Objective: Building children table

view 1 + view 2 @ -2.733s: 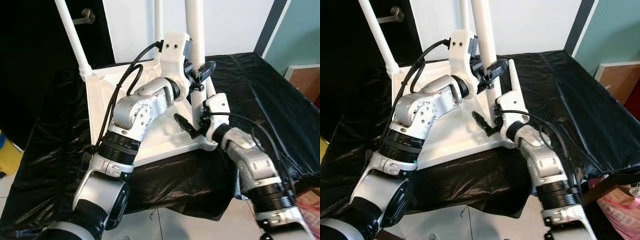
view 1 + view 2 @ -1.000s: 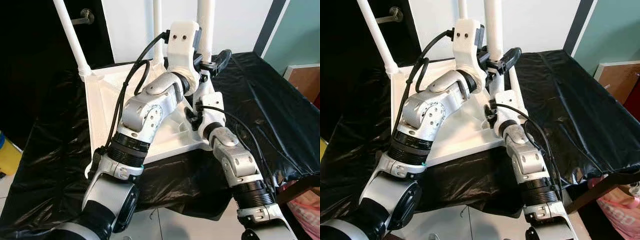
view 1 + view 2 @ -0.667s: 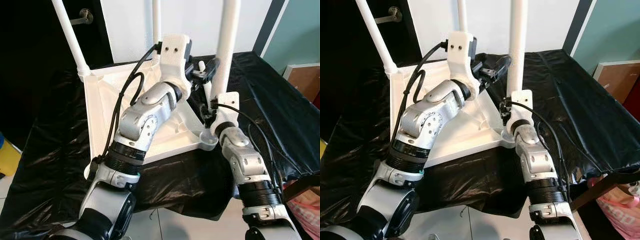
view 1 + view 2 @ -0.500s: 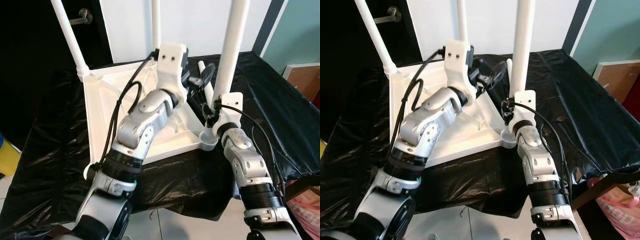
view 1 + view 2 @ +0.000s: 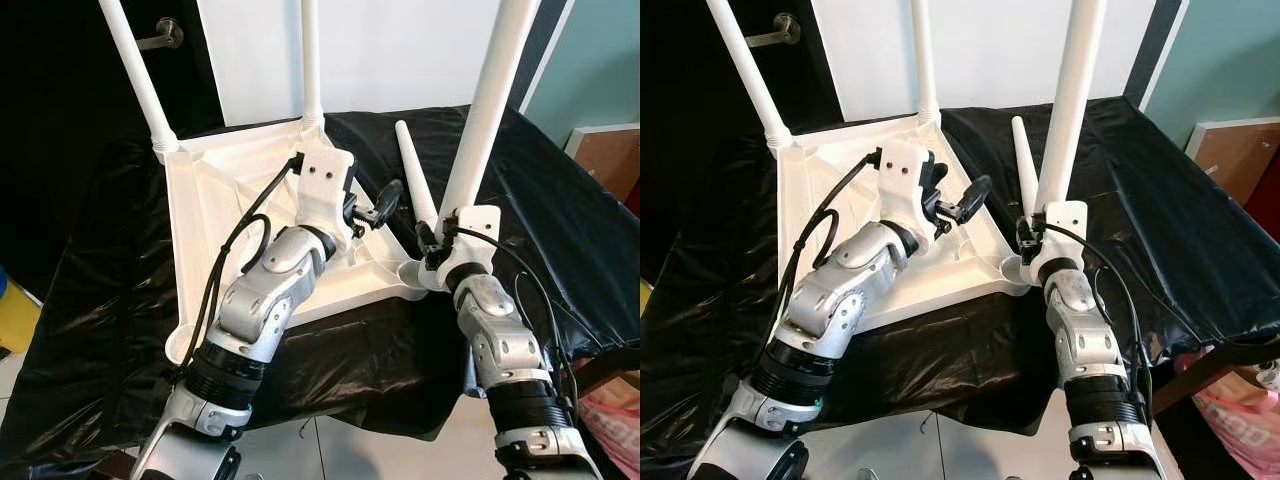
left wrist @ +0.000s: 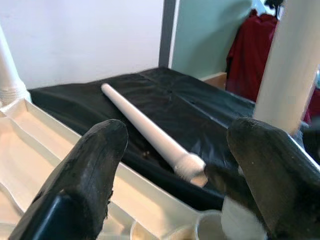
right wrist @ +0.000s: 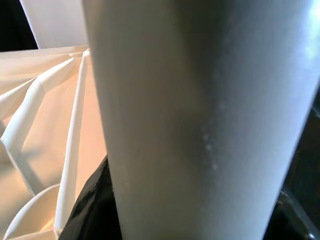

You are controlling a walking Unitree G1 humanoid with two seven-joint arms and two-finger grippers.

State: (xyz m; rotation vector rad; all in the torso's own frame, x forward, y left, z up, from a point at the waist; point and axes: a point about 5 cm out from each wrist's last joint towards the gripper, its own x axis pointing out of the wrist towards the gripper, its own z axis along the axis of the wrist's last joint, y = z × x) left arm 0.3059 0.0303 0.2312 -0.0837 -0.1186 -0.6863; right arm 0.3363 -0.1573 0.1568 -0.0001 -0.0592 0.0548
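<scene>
A white table top (image 5: 215,215) lies upside down on a black-covered surface. Two white legs stand in its far corners, one on the left (image 5: 138,80) and one in the middle (image 5: 311,60). My right gripper (image 5: 432,243) is shut on a third leg (image 5: 488,115), which it holds nearly upright just to the right of the near right corner socket (image 5: 413,272). The leg's foot shows beside the open socket. A fourth leg (image 5: 415,185) lies loose on the cover (image 6: 150,127). My left gripper (image 5: 377,205) hangs open above the table top, holding nothing.
A dark door with a metal handle (image 5: 165,37) stands at the far left, beside a white wall. A brown box (image 5: 610,160) sits at the right edge, a yellow object (image 5: 12,312) at the left and a pink bag (image 5: 610,415) on the floor.
My left gripper has drawn back from the held leg and dropped toward the table top. My right gripper has carried that leg to the right, to just outside the near right corner.
</scene>
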